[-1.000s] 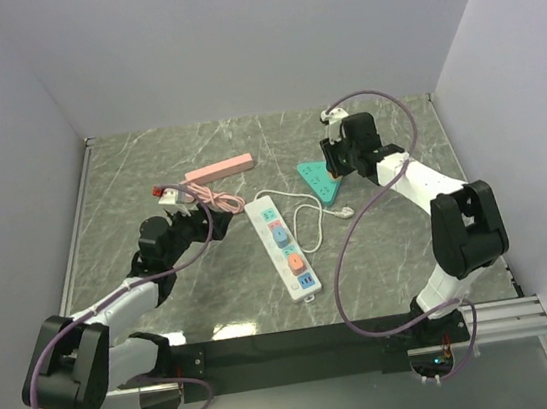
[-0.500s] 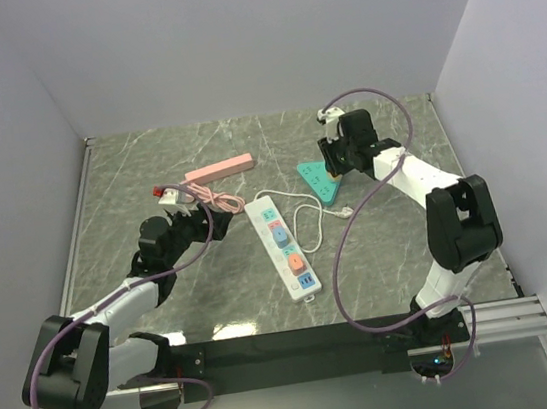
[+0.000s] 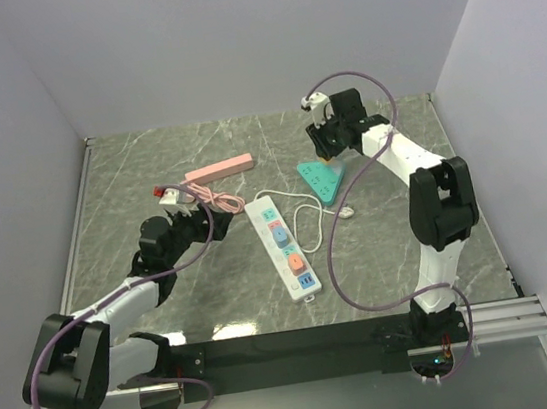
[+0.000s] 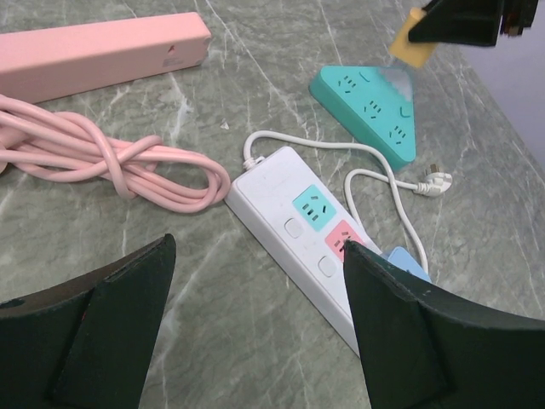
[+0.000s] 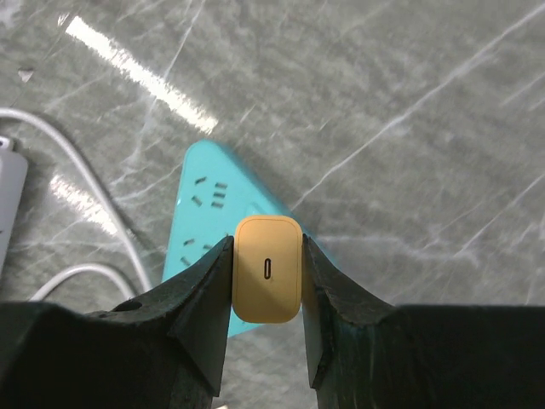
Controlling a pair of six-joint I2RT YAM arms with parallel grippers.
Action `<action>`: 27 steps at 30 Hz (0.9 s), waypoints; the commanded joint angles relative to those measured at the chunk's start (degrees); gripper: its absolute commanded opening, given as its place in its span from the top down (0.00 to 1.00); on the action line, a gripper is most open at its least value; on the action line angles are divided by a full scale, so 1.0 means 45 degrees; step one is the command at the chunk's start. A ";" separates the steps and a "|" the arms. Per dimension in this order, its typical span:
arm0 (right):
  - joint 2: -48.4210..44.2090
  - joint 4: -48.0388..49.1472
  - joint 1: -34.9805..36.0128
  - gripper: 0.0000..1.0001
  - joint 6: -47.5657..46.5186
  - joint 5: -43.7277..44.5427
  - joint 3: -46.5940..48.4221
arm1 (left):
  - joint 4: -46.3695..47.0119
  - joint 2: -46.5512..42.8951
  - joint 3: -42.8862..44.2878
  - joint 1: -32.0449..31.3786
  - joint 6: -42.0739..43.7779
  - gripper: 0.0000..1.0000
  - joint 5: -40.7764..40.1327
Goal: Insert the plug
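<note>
My right gripper (image 5: 267,268) is shut on a small yellow charger plug (image 5: 267,269), its USB-C port facing the camera. It holds the plug above the far corner of the teal triangular socket block (image 5: 204,230). In the top view that gripper (image 3: 328,149) hangs over the teal block (image 3: 320,181). In the left wrist view the plug (image 4: 408,47) shows just above the teal block (image 4: 370,111). My left gripper (image 4: 255,264) is open and empty, low over the table beside the white power strip (image 4: 311,234).
A white power strip (image 3: 285,247) with coloured sockets lies mid-table; its white cord and plug (image 3: 346,211) trail right. A pink power strip (image 3: 219,169) and its coiled pink cord (image 3: 214,198) lie at the back left. Grey walls enclose the table.
My right gripper has swung left and toward the back wall with the yellow plug, from the right of the teal block to over its far corner. The left arm has not moved.
</note>
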 commanded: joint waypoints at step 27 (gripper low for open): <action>-0.0275 0.0426 -0.0448 1.00 -0.0052 -0.1062 0.0070 | 0.0959 -0.0153 -0.0018 -0.0067 0.0271 0.15 0.0289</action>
